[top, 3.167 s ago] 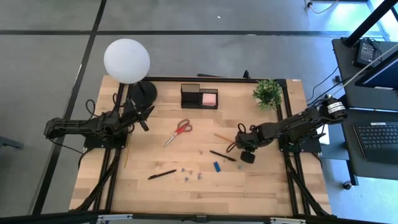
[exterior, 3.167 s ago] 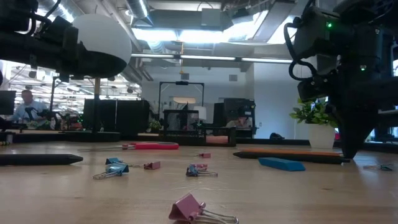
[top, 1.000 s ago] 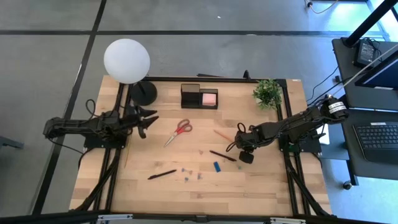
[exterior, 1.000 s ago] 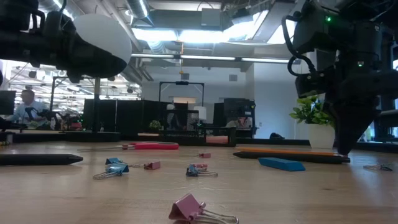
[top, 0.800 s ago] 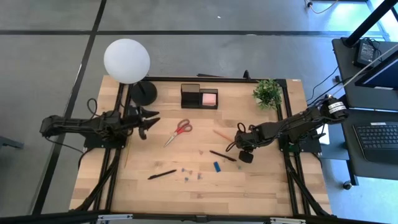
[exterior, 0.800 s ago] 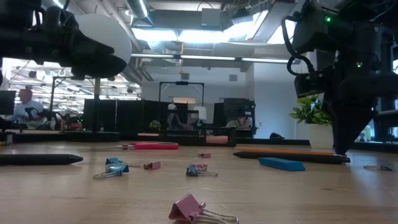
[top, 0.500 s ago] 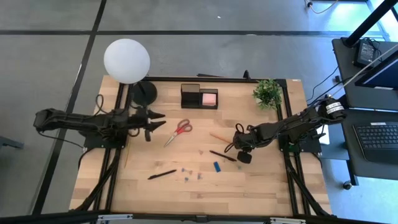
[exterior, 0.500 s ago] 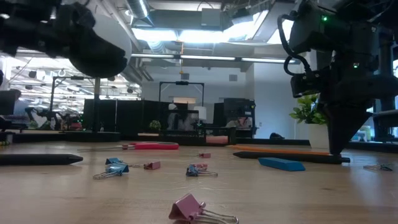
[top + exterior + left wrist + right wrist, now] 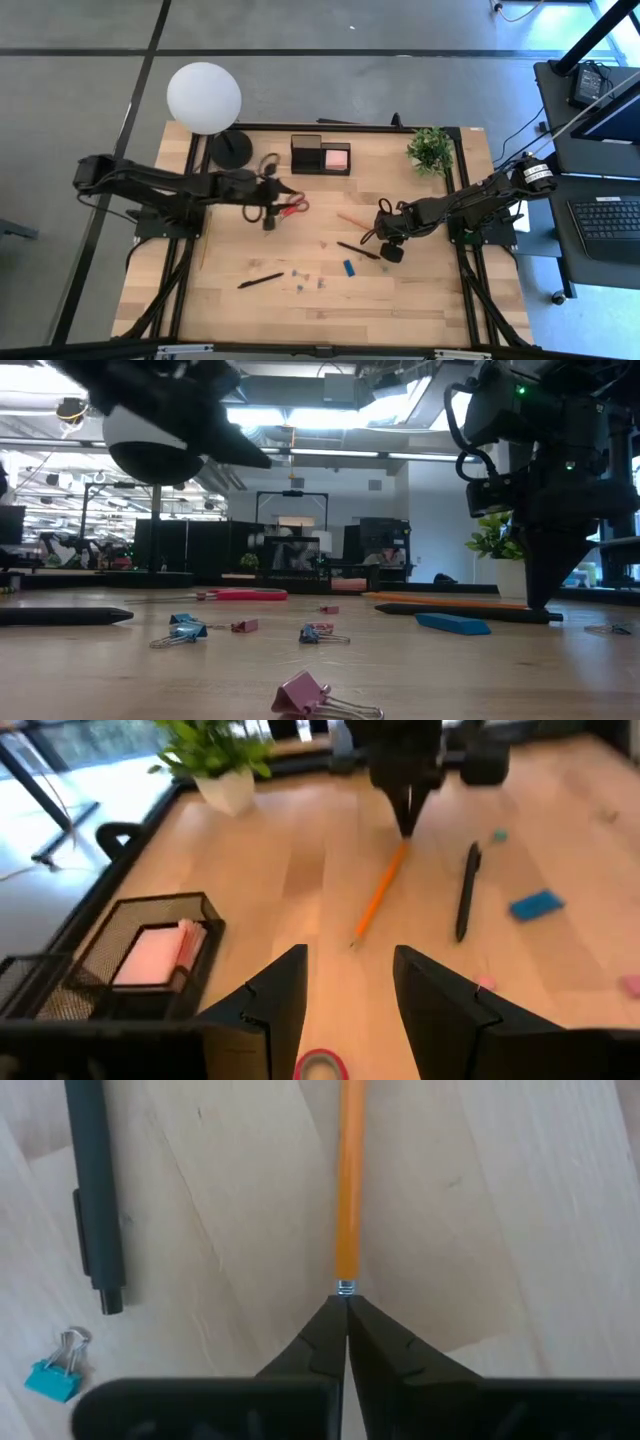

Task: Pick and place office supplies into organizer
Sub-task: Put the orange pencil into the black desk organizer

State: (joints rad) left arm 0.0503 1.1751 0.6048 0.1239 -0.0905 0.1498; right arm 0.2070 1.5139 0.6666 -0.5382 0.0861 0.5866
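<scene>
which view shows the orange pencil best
The left wrist view: the whole orange pencil lies unobstructed, the right claw at one end. The right wrist view shows one end close up, the high view a small sliver, the low view a thin edge-on line.

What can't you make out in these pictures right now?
- Scissors: blades covered by the left gripper in the high view.
- Pencil: whether the shut right gripper grips its tip or just touches it, right wrist view.
- Organizer: compartments beyond the pink pad cut off, left wrist view.
</scene>
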